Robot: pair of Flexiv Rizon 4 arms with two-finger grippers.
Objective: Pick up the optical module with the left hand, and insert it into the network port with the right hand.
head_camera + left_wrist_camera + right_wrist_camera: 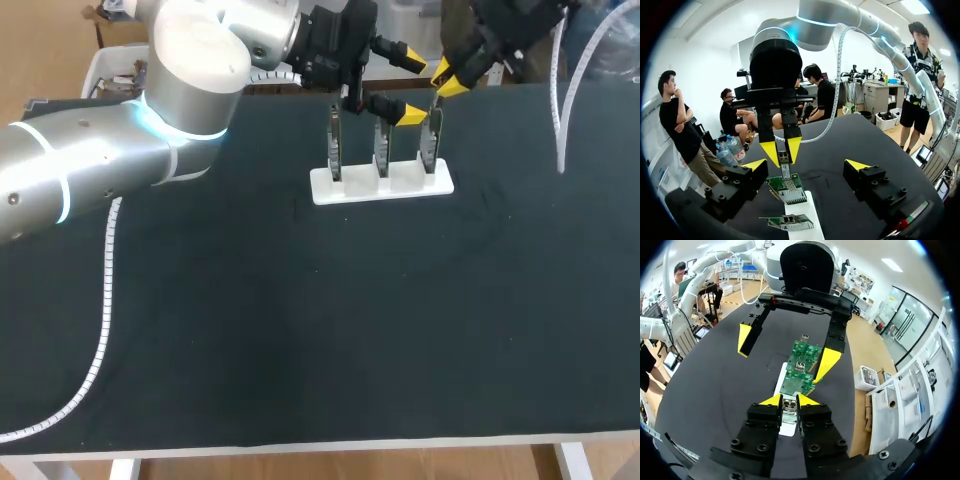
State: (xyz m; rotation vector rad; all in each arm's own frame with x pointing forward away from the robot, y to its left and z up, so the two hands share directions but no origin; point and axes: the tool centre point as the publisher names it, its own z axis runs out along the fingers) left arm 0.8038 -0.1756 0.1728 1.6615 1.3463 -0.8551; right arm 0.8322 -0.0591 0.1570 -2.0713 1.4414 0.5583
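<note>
A white holder (380, 185) at the back of the black table carries three upright circuit boards (381, 150), each with a network port on top. My right gripper (447, 78) hangs over the rightmost board (430, 150), shut on the small silver optical module (789, 406), which sits right at that board's upper edge (785, 172). My left gripper (412, 88) is open and holds nothing, its yellow fingertips (744, 339) straddling the row of boards (804, 354) just left of the right gripper (781, 150).
The left arm's white cable (100, 340) trails across the table's left side. Another white cable (562, 110) hangs at the back right. A white crate (115, 62) stands beyond the back left corner.
</note>
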